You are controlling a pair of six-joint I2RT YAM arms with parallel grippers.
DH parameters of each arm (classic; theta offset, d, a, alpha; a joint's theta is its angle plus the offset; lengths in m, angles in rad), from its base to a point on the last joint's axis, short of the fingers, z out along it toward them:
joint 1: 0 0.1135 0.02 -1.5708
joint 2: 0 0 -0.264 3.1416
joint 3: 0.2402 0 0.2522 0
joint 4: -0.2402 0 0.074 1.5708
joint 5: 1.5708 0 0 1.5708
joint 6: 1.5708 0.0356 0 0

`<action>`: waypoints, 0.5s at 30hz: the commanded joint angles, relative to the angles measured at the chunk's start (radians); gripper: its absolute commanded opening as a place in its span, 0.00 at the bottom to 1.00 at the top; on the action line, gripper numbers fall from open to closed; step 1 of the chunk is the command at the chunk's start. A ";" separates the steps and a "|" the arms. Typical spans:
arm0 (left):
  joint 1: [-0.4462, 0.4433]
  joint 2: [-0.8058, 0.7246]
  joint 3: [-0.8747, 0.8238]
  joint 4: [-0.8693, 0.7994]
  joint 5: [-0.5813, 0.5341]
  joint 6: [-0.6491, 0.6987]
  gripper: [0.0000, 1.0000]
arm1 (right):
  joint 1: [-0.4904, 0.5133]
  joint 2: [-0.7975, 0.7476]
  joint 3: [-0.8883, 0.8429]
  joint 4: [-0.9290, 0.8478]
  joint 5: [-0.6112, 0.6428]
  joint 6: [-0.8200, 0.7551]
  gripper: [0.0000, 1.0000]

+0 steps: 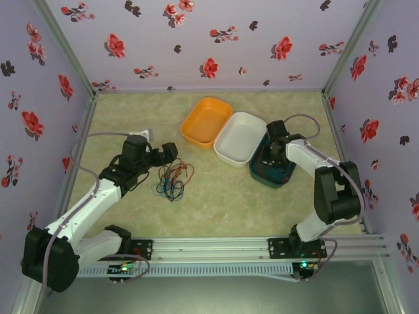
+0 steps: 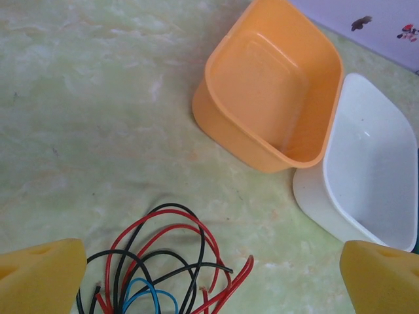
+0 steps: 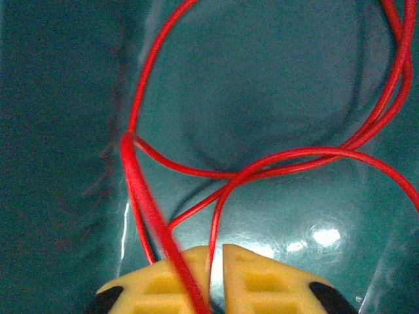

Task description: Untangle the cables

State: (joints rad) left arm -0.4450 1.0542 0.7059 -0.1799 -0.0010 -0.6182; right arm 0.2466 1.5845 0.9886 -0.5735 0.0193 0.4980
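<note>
The tangled cables (image 1: 173, 180) lie in a loose heap of red, black and blue loops (image 2: 163, 261) on the table, left of centre. My left gripper (image 1: 167, 152) hovers just behind the heap, wide open, with its yellow fingers (image 2: 39, 275) far apart and nothing between them (image 2: 213, 281). A separate red cable (image 3: 262, 160) loops over the floor of the teal bin (image 3: 65, 98). My right gripper (image 1: 272, 154) is down inside that bin. Its yellow pads (image 3: 216, 252) stand a narrow gap apart, and one strand of the red cable runs loosely through the gap.
An orange bin (image 1: 206, 121) and a white bin (image 1: 239, 137) sit side by side behind the heap, both empty. The teal bin (image 1: 272, 176) stands right of the white one. Flowered walls close in the table on three sides.
</note>
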 commanded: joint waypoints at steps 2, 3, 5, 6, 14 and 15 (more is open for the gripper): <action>0.006 0.012 0.029 -0.024 -0.023 0.022 1.00 | -0.009 -0.081 0.032 -0.056 0.010 -0.027 0.25; 0.006 0.012 0.030 -0.024 -0.023 0.023 1.00 | -0.008 -0.093 0.036 -0.069 0.018 -0.030 0.26; 0.007 0.013 0.032 -0.024 -0.023 0.024 1.00 | -0.007 -0.123 0.044 -0.097 0.032 -0.038 0.30; 0.009 0.013 0.033 -0.024 -0.023 0.026 1.00 | -0.007 -0.138 0.047 -0.106 0.036 -0.039 0.31; 0.012 0.010 0.030 -0.026 -0.025 0.025 1.00 | -0.004 -0.245 0.073 -0.151 0.062 -0.041 0.40; 0.012 0.011 0.030 -0.026 -0.025 0.026 1.00 | -0.004 -0.255 0.074 -0.149 0.059 -0.041 0.40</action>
State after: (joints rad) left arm -0.4400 1.0611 0.7078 -0.1959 -0.0010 -0.6174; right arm 0.2466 1.3643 1.0290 -0.6800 0.0528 0.4709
